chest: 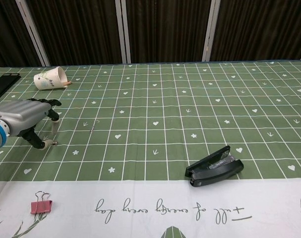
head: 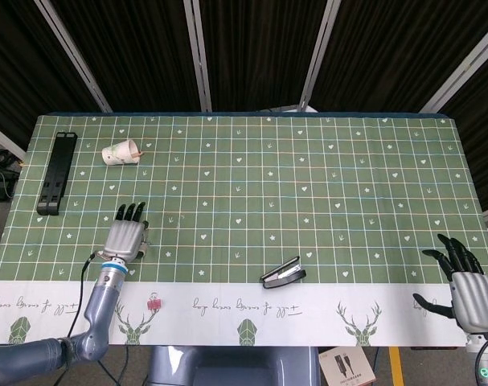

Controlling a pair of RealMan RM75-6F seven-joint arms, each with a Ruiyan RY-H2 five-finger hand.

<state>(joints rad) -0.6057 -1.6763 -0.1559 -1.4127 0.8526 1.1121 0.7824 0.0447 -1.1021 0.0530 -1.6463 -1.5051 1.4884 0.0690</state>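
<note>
Head view: the left hand (head: 126, 236) has its fingertips on the green checked cloth (head: 308, 185) near the left side of the table, back of the hand up, fingers stretched forward and close together. Whether it holds anything cannot be told from here. A paper cup (head: 121, 153) lies on its side well ahead of it, and a black bar (head: 57, 172) lies along the left edge. A red clip (head: 153, 304) sits on the white border just beside the left forearm. A black stapler (head: 282, 274) lies near the front edge, mid-table. The right hand (head: 462, 283) is at the far right front corner, fingers spread, holding nothing.

Chest view: the left hand (chest: 26, 119) has its fingers curved downward, tips at the cloth (chest: 190, 109), and nothing shows in its grip. The cup (chest: 51, 79) lies beyond it, the clip (chest: 41, 206) nearer the camera, the stapler (chest: 214, 166) to the right.
</note>
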